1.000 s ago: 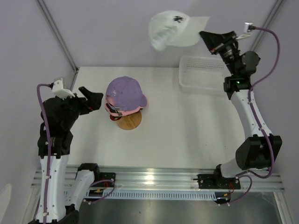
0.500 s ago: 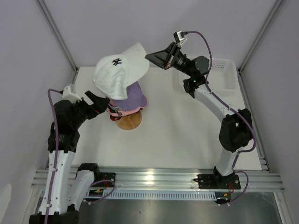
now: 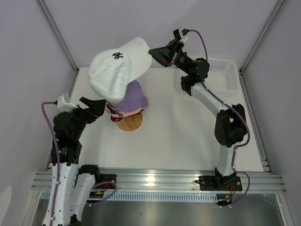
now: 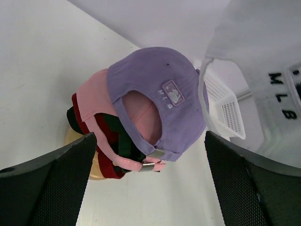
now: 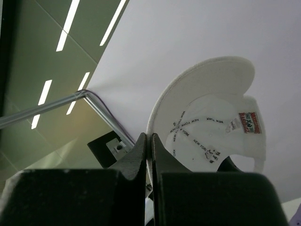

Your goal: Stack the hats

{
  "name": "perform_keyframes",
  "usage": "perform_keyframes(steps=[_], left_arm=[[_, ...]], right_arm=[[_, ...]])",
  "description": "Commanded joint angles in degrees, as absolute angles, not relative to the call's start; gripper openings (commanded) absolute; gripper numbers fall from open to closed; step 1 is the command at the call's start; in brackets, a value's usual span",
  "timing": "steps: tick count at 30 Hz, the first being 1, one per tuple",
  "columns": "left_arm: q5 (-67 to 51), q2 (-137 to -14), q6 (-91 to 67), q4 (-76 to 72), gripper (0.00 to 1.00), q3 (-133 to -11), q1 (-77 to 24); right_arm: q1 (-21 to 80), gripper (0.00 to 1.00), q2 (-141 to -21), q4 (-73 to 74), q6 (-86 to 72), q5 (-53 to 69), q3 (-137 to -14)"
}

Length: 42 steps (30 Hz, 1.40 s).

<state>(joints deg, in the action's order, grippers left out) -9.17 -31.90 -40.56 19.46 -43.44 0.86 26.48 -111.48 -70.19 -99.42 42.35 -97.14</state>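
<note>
A white hat [image 3: 117, 66] hangs in the air by its brim, tilted, with my right gripper [image 3: 153, 52] shut on the brim's edge [image 5: 149, 136]. Its crown hovers over the back left of a stack of hats on a wooden stand [image 3: 130, 122]. The lavender hat [image 3: 135, 94] tops that stack; the left wrist view shows pink [image 4: 91, 94], red [image 4: 80, 117] and dark straps beneath it. My left gripper [image 3: 96, 106] stands open just left of the stack, its fingers [image 4: 51, 179] wide apart and holding nothing.
A white mesh basket [image 3: 225, 80] sits at the table's back right corner, behind the right arm. The wall and frame posts rise close behind the table's far edge.
My right arm swung the white hat from high at the back right over to the stack, then a little further left. The left arm drew back slightly.
</note>
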Motion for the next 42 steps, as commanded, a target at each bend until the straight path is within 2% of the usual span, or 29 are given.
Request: perform_keyframes(steps=[1, 6, 19, 20, 23, 24, 25, 26, 27, 28, 29, 35, 42], left_arm=[[-6.94, -30.33, -43.32, 11.36, 1.00, -40.80, 1.40], [-11.16, -29.44, -47.19, 3.35, 0.99, -37.71, 3.34], [-18.28, -31.20, -49.83, -0.97, 0.93, -36.56, 3.43], [-18.02, -32.07, -49.83, -0.44, 0.86, -37.00, 3.51], [-18.54, -36.64, -50.45, 1.85, 0.73, -37.44, 3.43], [-20.46, -37.61, -51.41, 1.41, 0.61, -37.44, 3.43], [-21.44, -39.36, -52.02, 0.36, 0.54, -36.83, 3.43], [-22.32, -39.98, -52.64, -1.48, 0.36, -36.91, 3.43], [-22.85, -40.43, -52.65, -1.49, 0.24, -37.09, 3.51], [-22.07, -40.60, -52.47, -0.62, 0.07, -38.74, 3.43], [-20.93, -40.34, -51.60, 3.82, 0.01, -39.46, 3.51], [-13.10, -36.74, -45.72, 14.22, 0.01, -47.36, 3.43], [-14.95, -42.96, -43.95, 18.71, 0.01, -56.84, 1.15]], right_arm=[[27.60, 0.00, -111.53, -75.06, -101.77, 41.22, -99.32], [27.95, 0.00, -112.85, -78.03, -104.32, 40.35, -99.23], [28.65, 0.00, -113.55, -78.48, -104.15, 39.64, -98.70], [28.74, 0.00, -113.55, -78.75, -104.41, 39.55, -98.96], [29.26, 0.00, -113.64, -79.54, -104.77, 39.20, -99.31], [29.35, 0.00, -113.47, -78.84, -104.33, 39.55, -99.49], [29.44, 0.00, -113.38, -78.40, -103.46, 39.64, -99.32], [29.53, 0.00, -113.29, -77.79, -103.10, 40.07, -99.14], [29.44, 0.00, -113.38, -77.44, -102.75, 40.34, -99.05], [29.36, 0.00, -113.47, -77.00, -101.61, 40.69, -98.97], [28.92, 0.00, -113.64, -74.99, -100.64, 41.56, -98.79], [24.88, 0.00, -114.87, -65.13, -90.97, 43.15, -95.54], [20.92, 0.00, -119.96, -62.32, -89.39, 43.86, -93.87]])
